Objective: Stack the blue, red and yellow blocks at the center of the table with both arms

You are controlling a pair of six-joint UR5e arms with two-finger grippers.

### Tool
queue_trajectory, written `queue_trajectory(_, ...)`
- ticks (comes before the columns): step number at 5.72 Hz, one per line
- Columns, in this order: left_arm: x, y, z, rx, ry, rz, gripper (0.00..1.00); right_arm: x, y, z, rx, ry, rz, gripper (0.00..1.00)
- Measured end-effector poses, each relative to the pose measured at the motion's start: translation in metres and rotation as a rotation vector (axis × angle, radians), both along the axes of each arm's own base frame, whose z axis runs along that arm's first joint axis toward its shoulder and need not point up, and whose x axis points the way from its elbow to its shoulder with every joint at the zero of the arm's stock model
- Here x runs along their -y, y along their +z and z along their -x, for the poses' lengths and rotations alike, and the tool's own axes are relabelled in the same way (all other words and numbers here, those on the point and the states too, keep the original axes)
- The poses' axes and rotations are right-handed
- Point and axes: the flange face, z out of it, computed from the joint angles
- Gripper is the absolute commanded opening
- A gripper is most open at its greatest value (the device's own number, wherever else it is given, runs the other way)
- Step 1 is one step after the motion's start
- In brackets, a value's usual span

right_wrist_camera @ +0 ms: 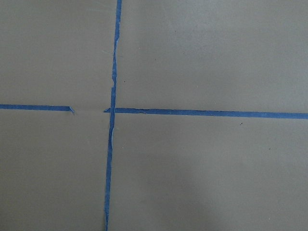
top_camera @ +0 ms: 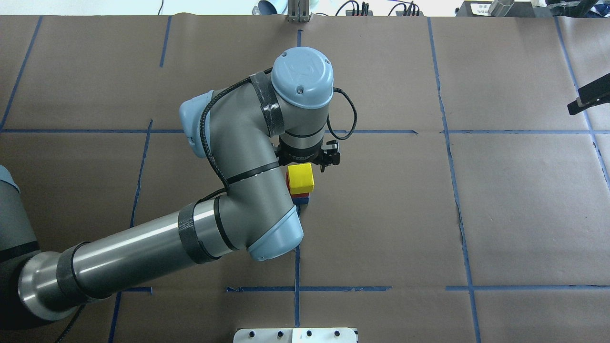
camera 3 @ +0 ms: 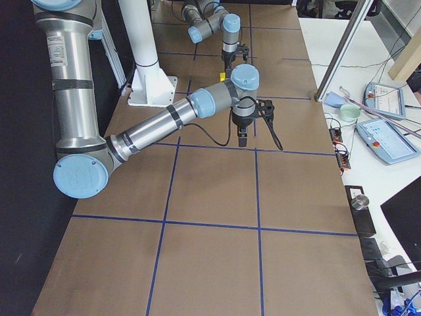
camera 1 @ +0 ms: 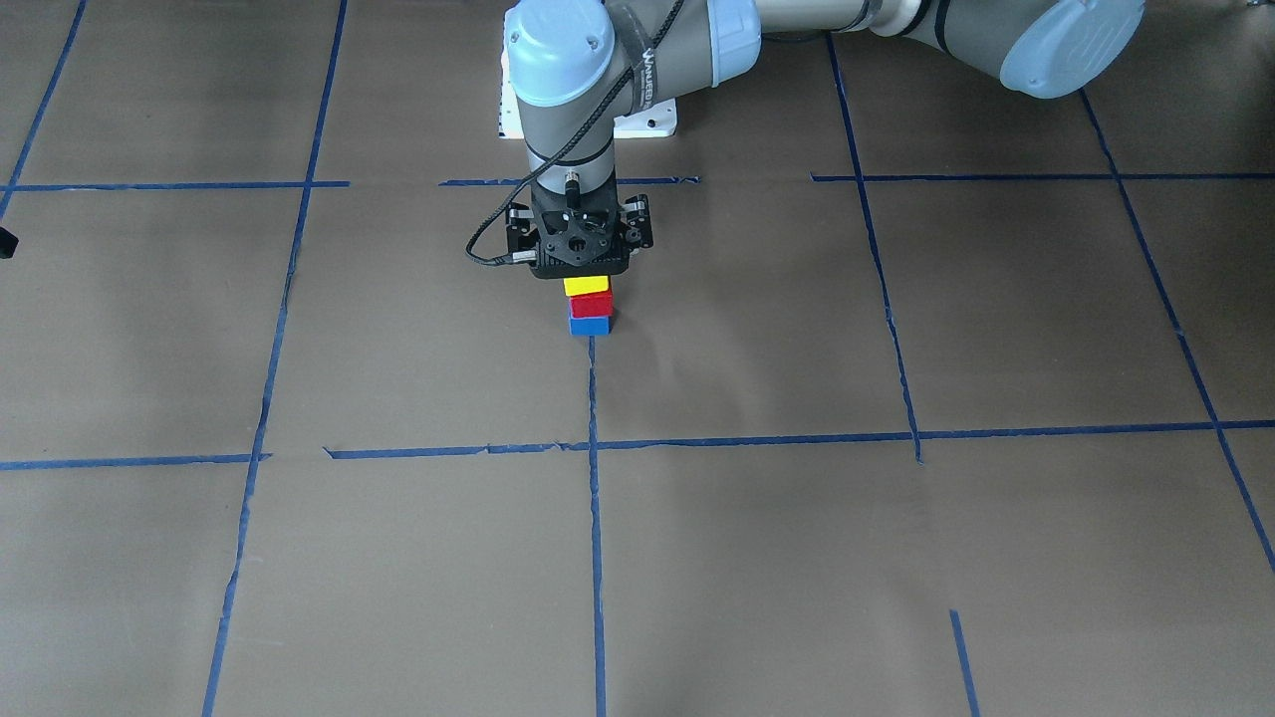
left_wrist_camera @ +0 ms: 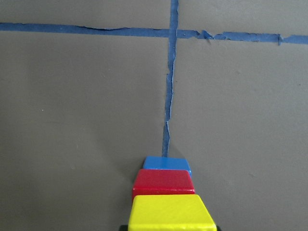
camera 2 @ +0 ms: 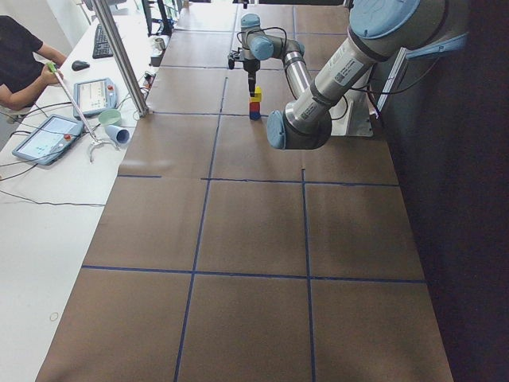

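Note:
A yellow block (camera 1: 587, 286) sits on a red block (camera 1: 590, 305), which sits on a blue block (camera 1: 589, 326), a stack at the table's middle on a blue tape line. My left gripper (camera 1: 586, 271) hangs straight down over the stack. In the left wrist view its fingers are open at the yellow block (left_wrist_camera: 171, 214), above the red block (left_wrist_camera: 163, 183) and the blue block (left_wrist_camera: 166, 163). My right gripper (top_camera: 588, 100) is far off at the table's right edge, nothing in it that I can see; its jaws do not show clearly.
The robot's white base plate (top_camera: 295, 335) is at the table's near edge. Blue tape lines (right_wrist_camera: 113, 110) divide the brown table. A desk with tablets (camera 2: 48, 139), a cup (camera 2: 118, 134) and a metal pole (camera 2: 123, 56) lies beyond the far side.

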Motion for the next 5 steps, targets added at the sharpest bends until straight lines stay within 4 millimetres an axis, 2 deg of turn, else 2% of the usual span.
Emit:
queue_trajectory(1,0.008,-0.009,0.032,-0.036,-0.031,-0.023,1.00,0.000,0.001,0.000,-0.001,-0.001,0.000,1.00)
queue_trajectory(2,0.010,-0.005,0.074,-0.071,-0.060,-0.052,1.00,0.002,0.002,0.000,-0.002,-0.007,-0.003,1.00)
queue_trajectory(3,0.009,0.023,0.124,-0.082,-0.052,-0.097,1.00,0.004,0.005,-0.003,-0.006,-0.016,-0.018,1.00)
queue_trajectory(4,0.013,0.066,0.177,-0.058,0.007,-0.164,1.00,0.008,0.010,-0.015,-0.013,-0.019,-0.043,1.00)
queue_trajectory(5,0.018,0.124,0.235,-0.004,0.082,-0.238,1.00,0.009,0.027,-0.036,-0.026,-0.031,-0.071,1.00)
